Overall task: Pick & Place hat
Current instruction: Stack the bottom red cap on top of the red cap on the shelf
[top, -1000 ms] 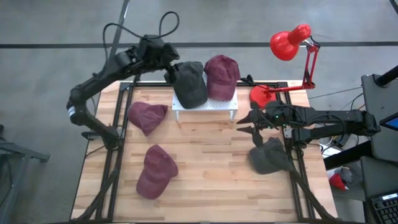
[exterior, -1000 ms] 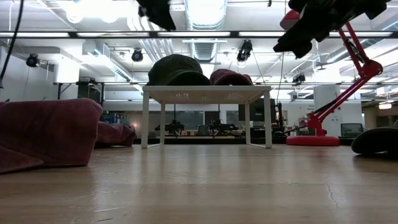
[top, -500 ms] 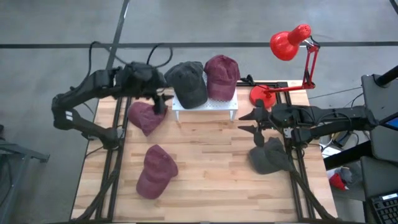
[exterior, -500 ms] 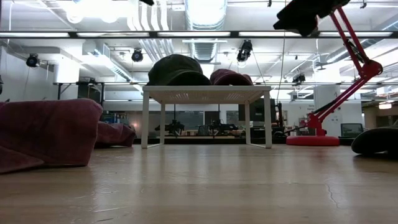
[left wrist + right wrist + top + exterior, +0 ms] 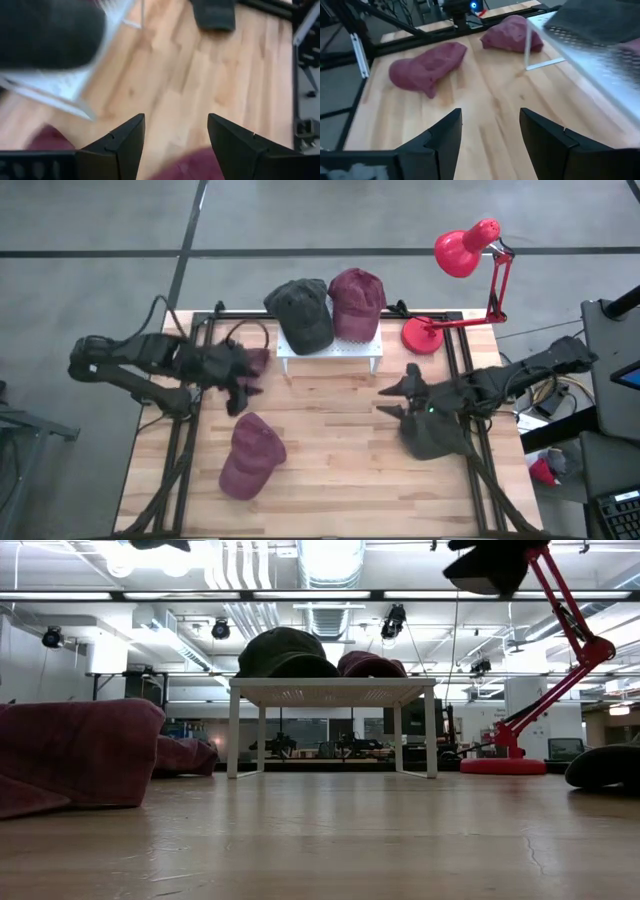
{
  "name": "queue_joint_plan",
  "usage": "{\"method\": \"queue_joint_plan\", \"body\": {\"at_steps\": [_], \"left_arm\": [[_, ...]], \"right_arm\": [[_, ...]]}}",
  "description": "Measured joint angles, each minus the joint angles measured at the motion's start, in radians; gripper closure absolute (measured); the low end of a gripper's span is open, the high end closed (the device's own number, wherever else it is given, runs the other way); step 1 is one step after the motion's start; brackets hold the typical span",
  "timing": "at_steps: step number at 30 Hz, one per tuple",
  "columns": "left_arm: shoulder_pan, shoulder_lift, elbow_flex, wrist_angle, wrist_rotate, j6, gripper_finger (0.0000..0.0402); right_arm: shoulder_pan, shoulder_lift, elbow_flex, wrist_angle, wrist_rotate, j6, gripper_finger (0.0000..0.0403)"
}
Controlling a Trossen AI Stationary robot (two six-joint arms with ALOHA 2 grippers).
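A white rack (image 5: 330,352) stands at the table's far side. On it rest a dark grey hat (image 5: 302,312) and a maroon hat (image 5: 356,300), crowns up. A maroon hat (image 5: 258,358) lies left of the rack, mostly hidden under my left gripper (image 5: 247,382), which hovers open above it; its cloth (image 5: 192,165) shows between the fingers. Another maroon hat (image 5: 250,456) lies near the near left corner. A second dark grey hat (image 5: 436,436) lies at the right edge. My right gripper (image 5: 388,400) hangs open just left of it, above the table.
A red desk lamp (image 5: 465,250) stands on its base (image 5: 422,335) at the far right corner, right of the rack. Black frame rails (image 5: 186,430) run along the table's left and right sides. Bare wood (image 5: 340,440) lies in the middle, between the hats.
My left arm has swung from the dark grey hat on the rack toward the table's left and near side, coming down over the maroon hat beside the rack. My right gripper has drifted a little toward the near edge and stayed open. No hat has moved.
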Motion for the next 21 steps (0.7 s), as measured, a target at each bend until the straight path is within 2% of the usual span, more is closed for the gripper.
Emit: {"method": "queue_joint_plan", "body": {"at_steps": [7,12,17,19,21], "left_arm": [[-0.179,-0.071,-0.165,0.057,-0.033,-0.214,0.0177],[-0.298,-0.102,-0.247,0.158,-0.140,-0.307,0.0177],[-0.409,-0.135,-0.296,0.288,-0.212,-0.350,0.0177],[-0.456,-0.142,-0.309,0.337,-0.238,-0.351,0.0177],[-0.497,-0.148,-0.320,0.378,-0.259,-0.352,0.0177]], "right_arm": [[0.037,0.215,-0.001,0.288,0.015,0.066,0.0206],[0.036,0.391,-0.001,0.667,0.012,0.127,0.0206],[0.021,0.554,0.009,1.016,-0.144,0.037,0.0207],[0.012,0.618,0.046,1.056,-0.145,0.058,0.0208],[-0.004,0.677,0.110,1.001,-0.141,0.101,0.0208]]}}
